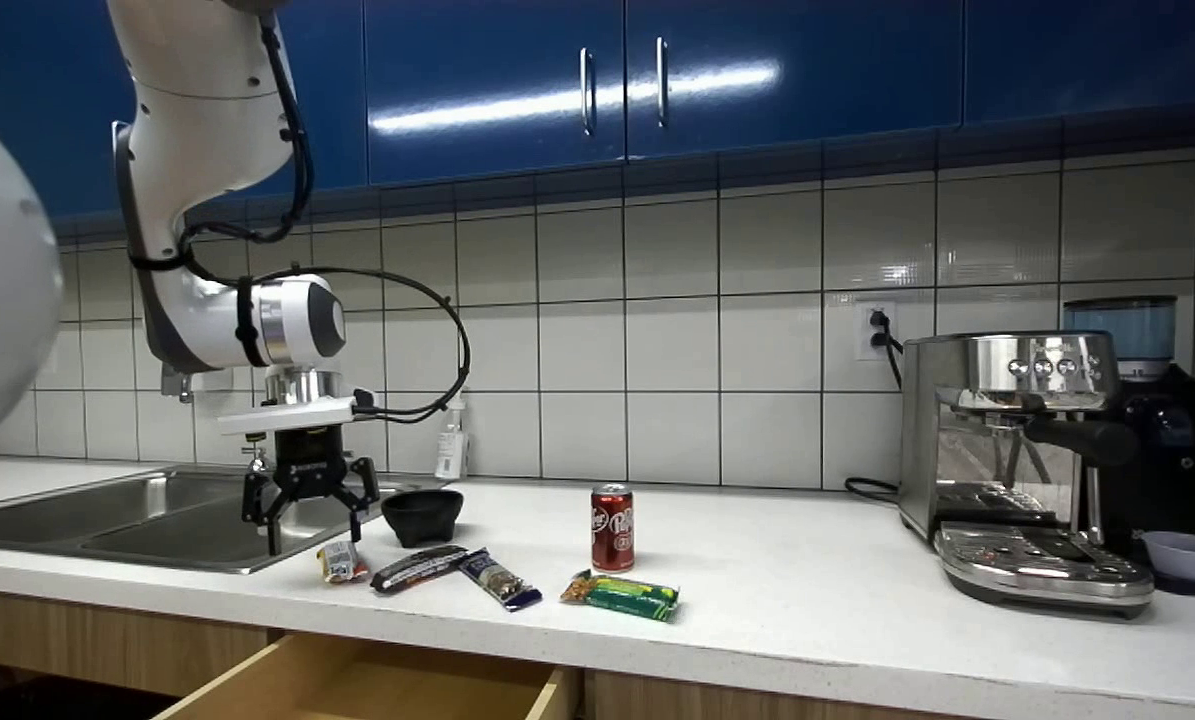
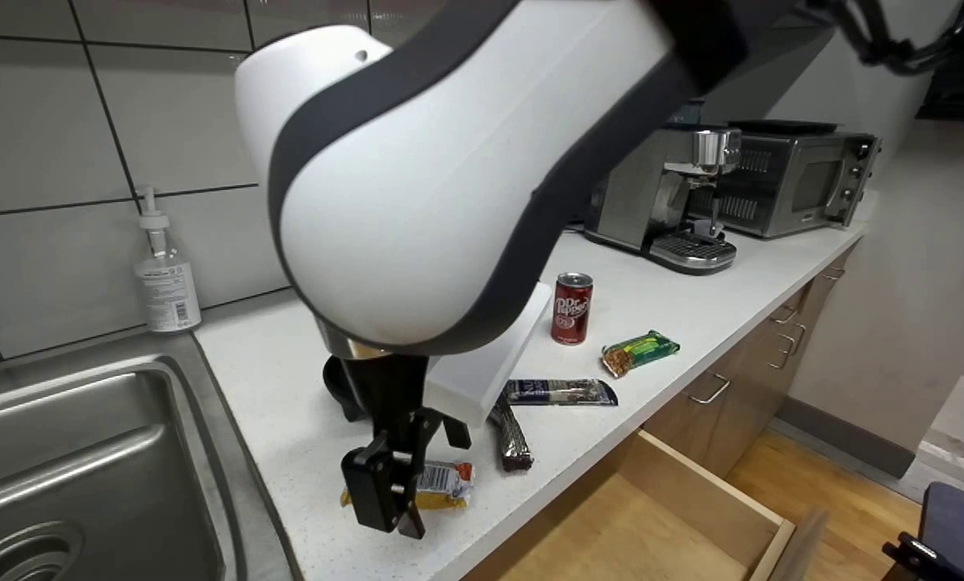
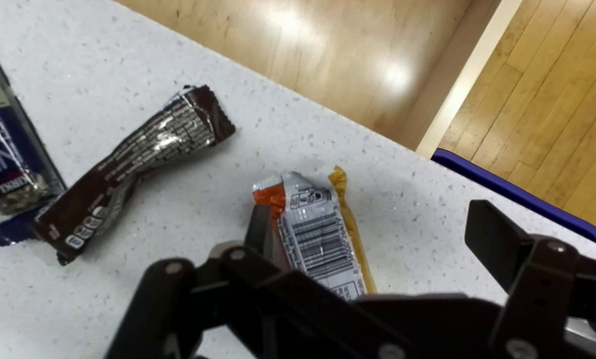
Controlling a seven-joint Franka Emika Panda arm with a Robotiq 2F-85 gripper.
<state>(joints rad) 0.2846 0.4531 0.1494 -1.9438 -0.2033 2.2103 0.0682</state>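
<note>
Pincer [image 1: 315, 538] held with jaws spread wide, white surface [image 1: 797, 600] backed by tiled wall [image 1: 672, 345] and overhung by blue cabinets [image 1: 477, 90], snack packet [image 3: 320, 239] laid beneath the pincer, near the surface's front edge.

A white counter [image 1: 787, 600]
A little snack [image 3: 320, 244], brown bar [image 3: 140, 154], blue bar [image 1: 500, 580] (those two bars touch), green bar [image 1: 629, 596], red can [image 1: 613, 535], black bowl [image 1: 422, 518] and coffee machine [image 1: 1007, 450] sit here.
</note>
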